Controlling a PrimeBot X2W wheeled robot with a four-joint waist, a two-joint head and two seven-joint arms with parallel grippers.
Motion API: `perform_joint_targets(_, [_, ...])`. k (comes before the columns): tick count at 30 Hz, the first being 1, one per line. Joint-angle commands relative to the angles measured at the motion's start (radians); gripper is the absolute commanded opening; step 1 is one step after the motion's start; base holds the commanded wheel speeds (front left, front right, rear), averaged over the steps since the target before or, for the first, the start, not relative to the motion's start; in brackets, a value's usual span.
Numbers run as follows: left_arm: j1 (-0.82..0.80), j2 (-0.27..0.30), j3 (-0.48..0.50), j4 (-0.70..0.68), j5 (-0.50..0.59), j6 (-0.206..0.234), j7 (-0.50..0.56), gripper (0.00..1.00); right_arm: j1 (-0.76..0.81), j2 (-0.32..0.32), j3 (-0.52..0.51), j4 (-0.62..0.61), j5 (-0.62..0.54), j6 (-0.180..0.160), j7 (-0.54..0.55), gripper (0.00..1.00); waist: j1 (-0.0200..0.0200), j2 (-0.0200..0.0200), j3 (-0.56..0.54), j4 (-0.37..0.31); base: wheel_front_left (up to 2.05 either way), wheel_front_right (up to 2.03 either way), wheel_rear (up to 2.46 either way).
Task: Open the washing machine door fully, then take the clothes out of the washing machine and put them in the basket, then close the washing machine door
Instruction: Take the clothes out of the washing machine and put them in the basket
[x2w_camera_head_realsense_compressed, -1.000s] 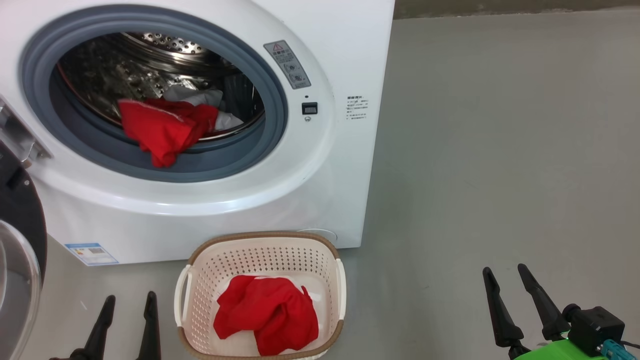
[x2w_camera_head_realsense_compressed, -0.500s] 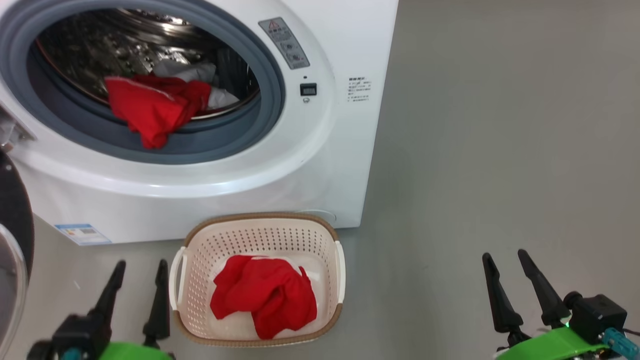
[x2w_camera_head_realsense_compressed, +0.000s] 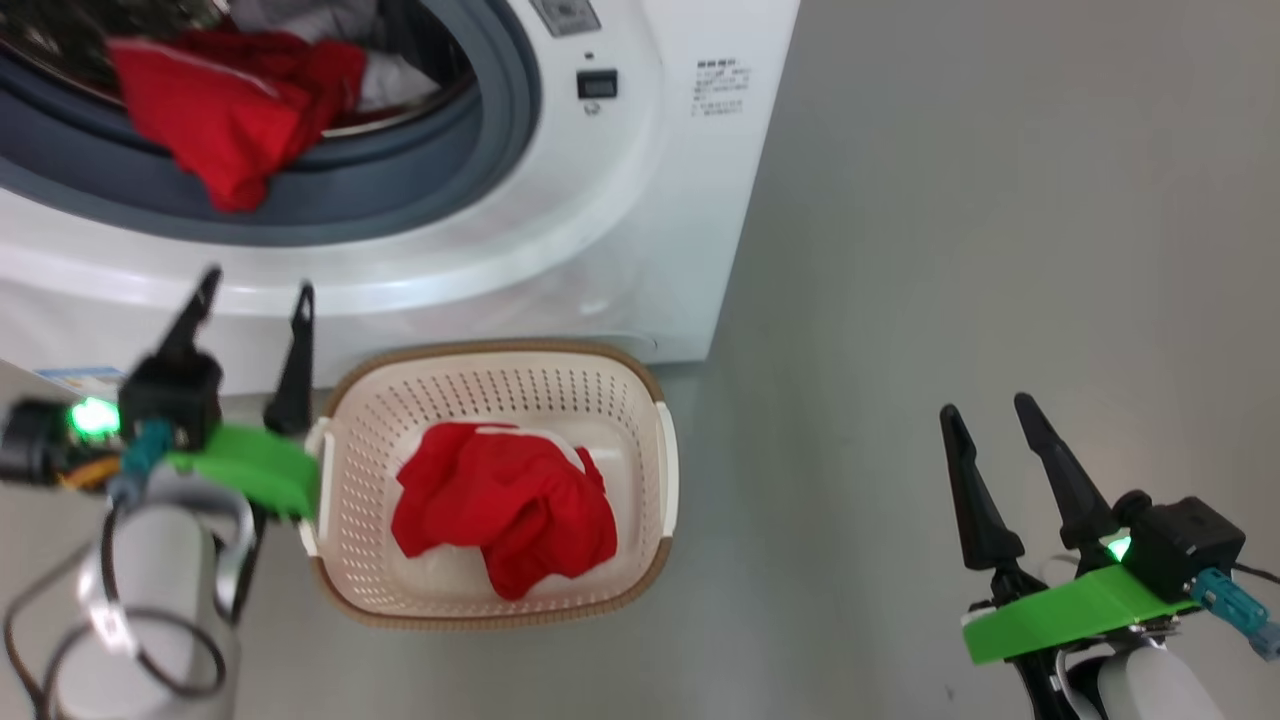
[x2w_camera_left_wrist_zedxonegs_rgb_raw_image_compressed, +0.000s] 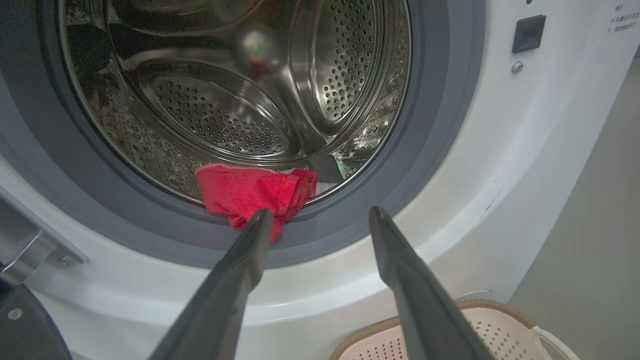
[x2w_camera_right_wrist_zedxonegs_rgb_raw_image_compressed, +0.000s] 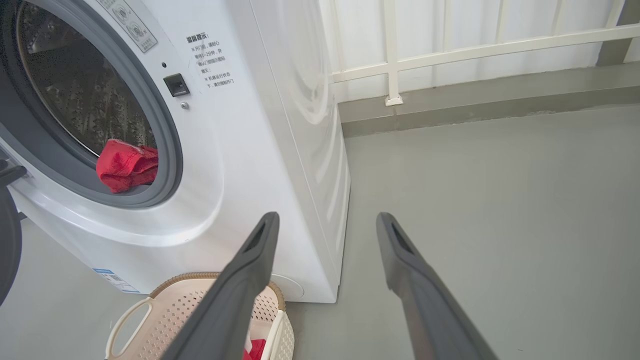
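Head view puts the unloading step in hand. Two red pieces are in sight: one garment (x2w_camera_head_realsense_compressed: 500, 505) lies in the basket (x2w_camera_head_realsense_compressed: 500, 348), and the other garment (x2w_camera_head_realsense_compressed: 215, 110) hangs over the drum (x2w_camera_left_wrist_zedxonegs_rgb_raw_image_compressed: 225, 115) lip of the washing machine (x2w_camera_head_realsense_compressed: 600, 250), whose door (x2w_camera_right_wrist_zedxonegs_rgb_raw_image_compressed: 7, 240) stands open. The left gripper (x2w_camera_head_realsense_compressed: 257, 282), jaws wide and empty, points toward that piece. The right gripper (x2w_camera_head_realsense_compressed: 985, 405), equally wide and empty, hovers over the floor (x2w_camera_head_realsense_compressed: 900, 200). Next, I judge, the left must reach in and pinch the cloth. One basket, one machine, two grippers.

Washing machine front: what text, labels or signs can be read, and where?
"温馨提示:" heads the printed notice on the washing machine; the lines below are too small.
Grey sticker beside the drum opening: too small to read.
Blue label at the bottom: blurred.
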Motion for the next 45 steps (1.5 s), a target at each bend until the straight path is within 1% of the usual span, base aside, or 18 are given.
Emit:
perform_joint_targets(1, [-0.063, 0.046, 0.02, 0.012, 0.015, 0.01, -0.008, 1.0, -0.028, -0.002, 0.027, -0.028, 0.0, 0.005, -0.006, 1.0, 0.0, 0.0, 0.064, -0.025, 0.0, 0.0, 0.0])
perform_joint_targets(11, [-0.346, 0.125, -0.049, 0.269, 0.102, 0.051, -0.008, 1.0, -0.087, -0.001, 0.05, -0.036, 0.041, 0.005, -0.006, 1.0, 0.0, 0.0, 0.156, -0.076, 0.0, 0.0, 0.0])
perform_joint_targets(18, [-0.474, 0.167, -0.071, 0.415, 0.131, 0.083, -0.008, 1.0, -0.102, -0.001, 0.064, -0.042, 0.053, 0.005, -0.006, 1.0, 0.0, 0.0, 0.191, -0.101, 0.0, 0.0, 0.0])
perform_joint_targets(26, [-0.619, 0.232, -0.116, 0.581, 0.179, 0.119, 0.002, 1.0, -0.129, -0.001, 0.092, -0.049, 0.069, 0.005, -0.006, 1.0, 0.0, 0.0, 0.242, -0.135, 0.0, 0.0, 0.0])
perform_joint_targets(28, [-0.65, 0.248, -0.129, 0.608, 0.192, 0.129, 0.007, 1.0, -0.135, -0.001, 0.099, -0.052, 0.073, 0.005, -0.006, 1.0, 0.0, 0.0, 0.255, -0.143, 0.0, 0.0, 0.0])
perform_joint_targets(35, [-0.738, 0.276, -0.159, 0.667, 0.208, 0.129, 0.02, 1.0, -0.154, -0.001, 0.123, -0.059, 0.083, 0.005, -0.006, 1.0, 0.0, 0.0, 0.299, -0.167, 0.0, 0.0, 0.0])
perform_joint_targets(40, [-0.761, 0.293, -0.178, 0.692, 0.215, 0.13, 0.045, 1.0, -0.164, -0.001, 0.131, -0.063, 0.09, 0.005, -0.006, 1.0, 0.0, 0.0, 0.318, -0.182, 0.0, 0.0, 0.0])
perform_joint_targets(45, [-0.766, 0.303, -0.187, 0.703, 0.211, 0.141, 0.057, 1.0, -0.167, -0.001, 0.132, -0.067, 0.095, 0.005, -0.006, 1.0, 0.0, 0.0, 0.325, -0.189, 0.0, 0.0, 0.0])
